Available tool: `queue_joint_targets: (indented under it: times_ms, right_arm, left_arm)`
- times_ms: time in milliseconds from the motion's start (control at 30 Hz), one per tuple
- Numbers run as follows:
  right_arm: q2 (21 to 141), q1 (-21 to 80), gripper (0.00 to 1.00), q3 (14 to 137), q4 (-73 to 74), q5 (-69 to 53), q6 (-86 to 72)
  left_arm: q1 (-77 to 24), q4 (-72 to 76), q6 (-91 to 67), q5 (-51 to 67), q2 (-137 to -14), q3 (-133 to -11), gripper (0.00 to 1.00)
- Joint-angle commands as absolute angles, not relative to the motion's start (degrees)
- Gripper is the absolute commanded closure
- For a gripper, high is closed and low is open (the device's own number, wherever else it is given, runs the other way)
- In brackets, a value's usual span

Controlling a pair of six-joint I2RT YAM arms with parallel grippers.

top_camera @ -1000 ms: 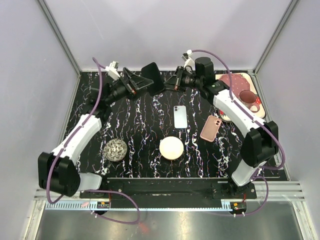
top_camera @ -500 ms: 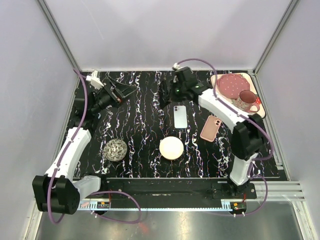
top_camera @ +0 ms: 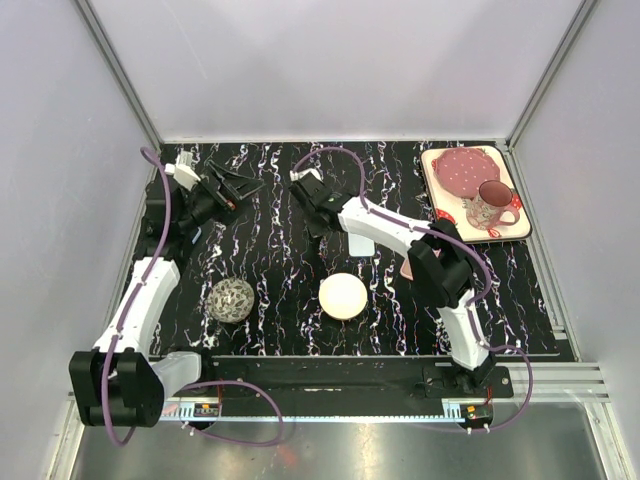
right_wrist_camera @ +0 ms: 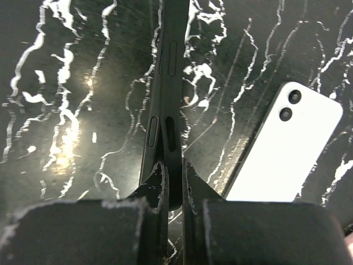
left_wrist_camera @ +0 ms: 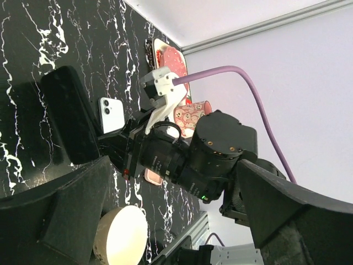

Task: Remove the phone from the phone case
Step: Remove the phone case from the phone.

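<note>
Right wrist view: our right gripper pinches the black phone case edge-on, and the white phone lies camera-side up on the marbled table just beside it. Our left gripper hangs spread wide, well apart.

**Crowded centre, open lanes on the left of the bench**

The right arm slants across the middle of the bench. Its tool is clamped on the black case, which is held edge-on, with the pale phone just beside it and a pink case partly under the elbow. Bare marble lies between that tool and the left tool, which has its jaws apart at the far left. Near the front, a woven ball and a cream disc leave a gap between them. The tray with its mug fills the far right corner.
</note>
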State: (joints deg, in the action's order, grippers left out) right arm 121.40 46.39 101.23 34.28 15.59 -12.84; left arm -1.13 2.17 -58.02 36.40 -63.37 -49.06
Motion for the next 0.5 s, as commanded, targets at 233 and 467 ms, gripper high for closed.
queue_joint_targets:
  times_ms: [233, 467]
  right_arm:
    - [123.13, 48.25, 0.74, 99.94, 31.73, 19.52, -11.69]
    - [125.59, 48.16, 0.70, 97.74, 29.79, 17.93, -14.15]
  left_arm:
    - [3.07, 3.43, -58.18, 36.38, -62.40, -46.85, 0.01]
    - [3.16, 2.99, -58.10, 37.00, -63.10, -46.14, 0.01]
